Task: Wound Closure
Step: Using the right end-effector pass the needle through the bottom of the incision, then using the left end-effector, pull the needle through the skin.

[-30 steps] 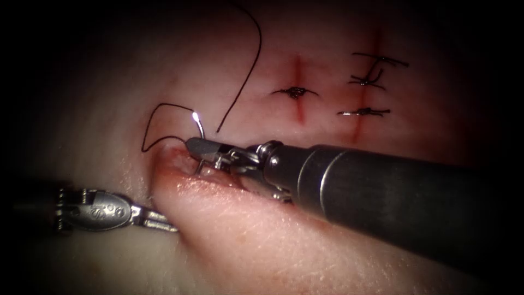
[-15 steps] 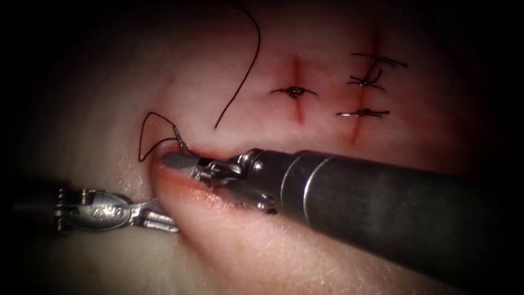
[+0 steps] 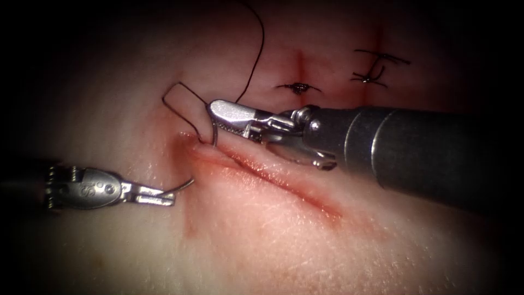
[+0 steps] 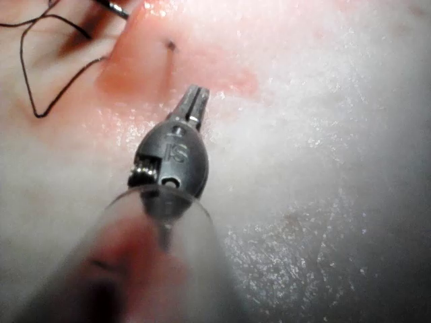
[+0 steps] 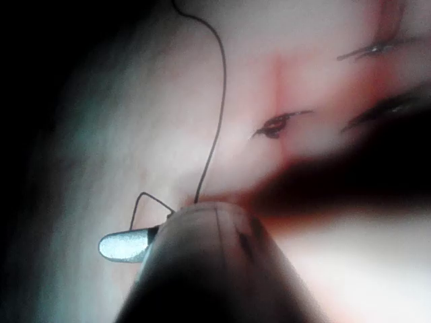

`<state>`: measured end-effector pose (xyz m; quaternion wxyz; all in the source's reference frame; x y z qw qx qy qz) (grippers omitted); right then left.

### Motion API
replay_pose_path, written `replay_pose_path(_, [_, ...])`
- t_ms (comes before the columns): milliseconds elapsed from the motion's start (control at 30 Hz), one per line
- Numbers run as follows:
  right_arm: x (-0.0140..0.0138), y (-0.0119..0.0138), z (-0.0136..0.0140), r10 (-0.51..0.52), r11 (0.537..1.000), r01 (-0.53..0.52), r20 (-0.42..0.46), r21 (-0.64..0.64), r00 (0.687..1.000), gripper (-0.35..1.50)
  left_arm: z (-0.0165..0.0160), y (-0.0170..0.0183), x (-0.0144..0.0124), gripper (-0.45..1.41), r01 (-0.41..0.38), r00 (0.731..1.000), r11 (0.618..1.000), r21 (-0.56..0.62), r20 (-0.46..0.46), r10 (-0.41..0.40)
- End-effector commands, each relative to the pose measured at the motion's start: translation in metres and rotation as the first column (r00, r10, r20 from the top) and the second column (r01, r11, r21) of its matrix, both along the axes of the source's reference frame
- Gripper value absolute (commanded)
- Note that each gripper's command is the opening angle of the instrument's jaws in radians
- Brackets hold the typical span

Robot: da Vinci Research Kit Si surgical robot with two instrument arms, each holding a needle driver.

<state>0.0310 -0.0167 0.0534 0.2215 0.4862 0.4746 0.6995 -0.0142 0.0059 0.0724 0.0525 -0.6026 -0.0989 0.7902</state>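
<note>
— Where is the needle?

— It is in the tissue (image 3: 262,240), at the left end of the cut (image 3: 284,183). One thin curved length of the needle (image 3: 185,184) comes out of the surface to the left of the cut. Its other end stands up out of the upper edge of the cut, just under my right tool. The middle of the curve is buried, so I can't see it.

— What has the left arm got?

— My left pincer (image 3: 164,195) is closed on nothing, beside the needle, at the end that sticks out on the left. In its own wrist view the left pincer (image 4: 195,101) looks narrow and shut, low over the wet tissue.

— And the right arm?

— My right pincer (image 3: 224,121) sits above the cut's left end, parted a little, with the toothed inner face of one half showing. The needle's trailing end passes just beside its tip, and I see nothing gripped in it. In the right wrist view the right pincer (image 5: 124,245) shows as a pale blade past the shaft.

— The thread?

— The thread (image 3: 177,86) makes a loose loop on the tissue up and to the left of the right pincer. Another strand runs away upward behind it. None of it is in either tool.

— Anything else around?

— Two short stitched cuts lie beyond the right shaft, one with a dark knot (image 3: 298,87), the other with knotted ends (image 3: 374,76) further right.
</note>
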Motion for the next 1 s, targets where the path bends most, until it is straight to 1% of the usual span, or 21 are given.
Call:
replay_pose_path(33, [-0.0005,0.0016,0.0006,-0.007,1.000,0.007,0.004,-0.013,1.000,1.33,0.0007,-0.0002,-0.0005,-0.45,-0.002,1.000,1.000,-0.010,0.012,0.002])
replay_pose_path(100, [-0.0016,0.0022,0.0009,-0.021,0.999,0.022,0.021,-0.037,1.000,1.33,0.0009,0.0001,-0.0005,-0.45,0.003,0.999,1.000,-0.020,0.037,-0.003])
replay_pose_path(200, [-0.0029,0.0029,0.0017,-0.057,0.993,0.065,0.077,-0.096,0.995,1.31,0.0011,0.0010,-0.0006,-0.45,0.034,0.997,0.998,-0.047,0.068,-0.030])
replay_pose_path(267, [-0.0034,0.0030,0.0021,-0.061,0.992,0.069,0.079,-0.103,0.995,1.31,0.0010,0.0013,-0.0006,-0.45,0.050,0.995,0.997,-0.057,0.089,-0.045])
replay_pose_path(400, [-0.0041,0.0026,0.0027,-0.069,0.991,0.077,0.077,-0.111,0.995,1.31,0.0010,0.0018,-0.0006,-0.30,0.055,0.991,0.996,-0.064,0.122,-0.047])
replay_pose_path(433, [-0.0041,0.0021,0.0031,-0.076,0.990,0.085,0.082,-0.115,0.994,1.28,0.0011,0.0021,-0.0008,-0.18,0.064,0.990,0.996,-0.063,0.127,-0.055])
replay_pose_path(500, [-0.0038,0.0011,0.0039,-0.089,0.987,0.100,0.091,-0.123,0.992,1.26,0.0014,0.0026,-0.0013,-0.08,0.076,0.989,0.995,-0.062,0.134,-0.068])
replay_pose_path(533, [-0.0037,0.0008,0.0041,-0.092,0.987,0.104,0.094,-0.126,0.991,1.25,0.0015,0.0026,-0.0015,-0.08,0.077,0.989,0.995,-0.062,0.134,-0.069])
replay_pose_path(567, [-0.0035,0.0001,0.0045,-0.099,0.985,0.112,0.099,-0.131,0.990,1.21,0.0018,0.0027,-0.0019,-0.03,0.079,0.989,0.994,-0.070,0.133,-0.070])
replay_pose_path(633, [-0.0034,-0.0003,0.0049,-0.105,0.984,0.119,0.104,-0.134,0.989,1.20,0.0022,0.0028,-0.0023,0.04,0.084,0.988,0.995,-0.060,0.132,-0.076])
replay_pose_path(900, [-0.0031,-0.0015,0.0053,-0.113,0.981,0.128,0.107,-0.145,0.988,1.18,0.0033,0.0024,-0.0030,0.14,0.092,0.988,0.995,-0.043,0.128,-0.086])
replay_pose_path(1000, [-0.0030,-0.0018,0.0051,-0.116,0.981,0.130,0.105,-0.146,0.988,1.18,0.0039,0.0023,-0.0040,0.14,0.066,0.990,0.997,-0.025,0.129,-0.063])
